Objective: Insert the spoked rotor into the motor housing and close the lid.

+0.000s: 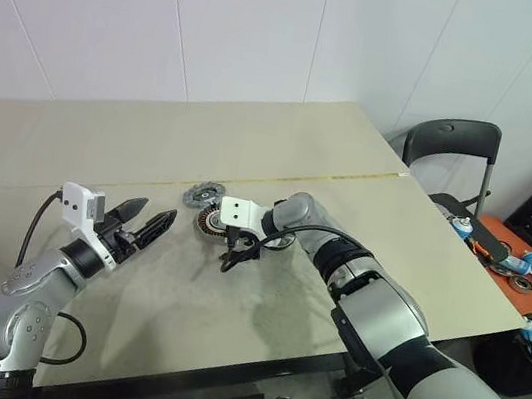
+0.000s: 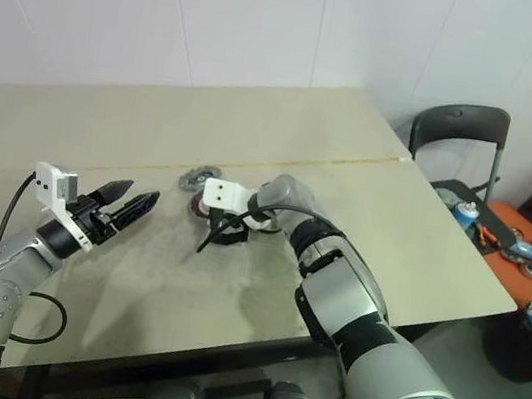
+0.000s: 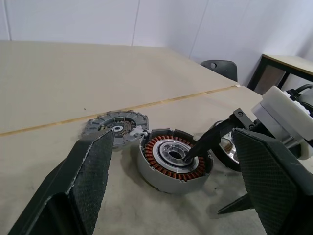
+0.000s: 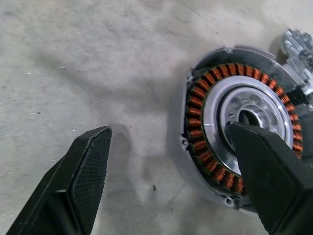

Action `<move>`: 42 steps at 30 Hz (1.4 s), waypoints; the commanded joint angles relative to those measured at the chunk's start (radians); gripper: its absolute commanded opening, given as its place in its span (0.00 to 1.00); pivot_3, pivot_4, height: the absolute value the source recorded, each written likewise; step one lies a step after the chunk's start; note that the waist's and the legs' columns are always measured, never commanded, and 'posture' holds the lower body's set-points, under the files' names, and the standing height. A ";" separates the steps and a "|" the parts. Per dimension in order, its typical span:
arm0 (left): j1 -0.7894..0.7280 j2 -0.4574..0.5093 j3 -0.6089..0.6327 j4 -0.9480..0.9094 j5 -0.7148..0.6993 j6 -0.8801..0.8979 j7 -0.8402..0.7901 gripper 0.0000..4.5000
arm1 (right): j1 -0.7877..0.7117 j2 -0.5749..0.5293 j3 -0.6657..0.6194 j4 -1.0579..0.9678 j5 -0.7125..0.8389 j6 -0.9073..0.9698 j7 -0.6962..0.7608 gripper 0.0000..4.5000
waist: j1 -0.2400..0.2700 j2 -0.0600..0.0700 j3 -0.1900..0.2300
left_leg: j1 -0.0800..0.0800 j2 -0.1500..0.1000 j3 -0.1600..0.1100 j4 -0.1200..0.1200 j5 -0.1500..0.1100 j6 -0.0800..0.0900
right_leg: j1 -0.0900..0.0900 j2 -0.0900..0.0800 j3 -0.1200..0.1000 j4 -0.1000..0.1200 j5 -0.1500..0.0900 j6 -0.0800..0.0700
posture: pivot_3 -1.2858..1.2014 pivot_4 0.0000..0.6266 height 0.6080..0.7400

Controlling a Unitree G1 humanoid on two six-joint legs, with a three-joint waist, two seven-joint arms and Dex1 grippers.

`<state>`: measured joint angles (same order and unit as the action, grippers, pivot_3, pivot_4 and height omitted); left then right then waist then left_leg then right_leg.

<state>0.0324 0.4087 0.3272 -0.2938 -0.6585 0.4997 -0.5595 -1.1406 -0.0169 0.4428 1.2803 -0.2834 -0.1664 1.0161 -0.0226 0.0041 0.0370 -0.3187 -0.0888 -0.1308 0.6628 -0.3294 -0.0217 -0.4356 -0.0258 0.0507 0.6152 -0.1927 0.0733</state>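
The motor housing (image 3: 171,159) lies flat on the table, its copper windings ringing a silver hub. My right gripper (image 4: 168,132) is open and straddles its wall: one finger (image 4: 264,161) rests over the hub, the other (image 4: 83,171) stands outside on the table. Just behind the housing lies the lid (image 3: 117,128), grey and ribbed. Beside the housing on the right arm's side is the spoked rotor (image 3: 225,147), black-rimmed and partly hidden by my arm. My left gripper (image 1: 146,221) hovers open to the left of the parts, pointing at them, holding nothing.
The beige table (image 1: 256,137) has a seam line running across behind the parts. A black chair (image 1: 452,143) stands off the right corner. Cans and small parts lie on an orange surface (image 1: 525,261) at the far right.
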 commanded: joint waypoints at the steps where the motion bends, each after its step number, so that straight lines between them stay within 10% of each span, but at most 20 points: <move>1: -0.007 0.009 0.008 -0.029 -0.009 -0.011 0.002 0.91 | -0.006 -0.006 -0.021 -0.006 -0.008 -0.006 -0.001 0.70 | 0.000 0.000 0.000 | 0.000 0.000 0.000 0.000 0.000 0.000 | 0.000 0.000 0.000 0.000 0.000 0.000 | 0.52 0.00 1.00; 9: -0.018 0.009 0.004 -0.017 -0.008 -0.011 0.002 0.91 | -0.003 -0.006 -0.036 -0.019 -0.017 -0.026 0.006 0.53 | 0.001 0.000 0.000 | 0.000 0.000 0.000 0.000 0.000 0.000 | 0.000 0.000 0.000 0.000 0.000 0.000 | 0.52 0.00 1.00; 15: -0.022 0.007 0.002 -0.014 -0.005 -0.015 0.002 0.91 | -0.010 0.001 -0.047 -0.028 -0.017 -0.029 0.002 0.19 | 0.001 0.000 0.000 | 0.000 0.000 0.000 0.000 0.000 0.000 | 0.000 0.000 0.000 0.000 0.000 0.000 | 0.52 0.00 1.00; 42: -0.042 0.007 -0.010 -0.001 0.001 -0.017 0.021 0.91 | 0.024 -0.022 -0.061 -0.111 -0.008 -0.026 0.085 0.00 | -0.023 0.000 0.000 | 0.001 0.000 -0.001 0.000 0.000 -0.001 | 0.000 0.000 0.000 0.001 0.000 0.000 | 0.52 0.00 1.00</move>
<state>0.0063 0.4082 0.3069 -0.2816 -0.6545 0.4945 -0.5399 -1.1088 -0.0373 0.3851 1.1996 -0.2909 -0.1856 1.1016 -0.0452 0.0041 0.0368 -0.3181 -0.0887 -0.1314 0.6630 -0.3290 -0.0224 -0.4351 -0.0262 0.0506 0.6160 -0.1925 0.0731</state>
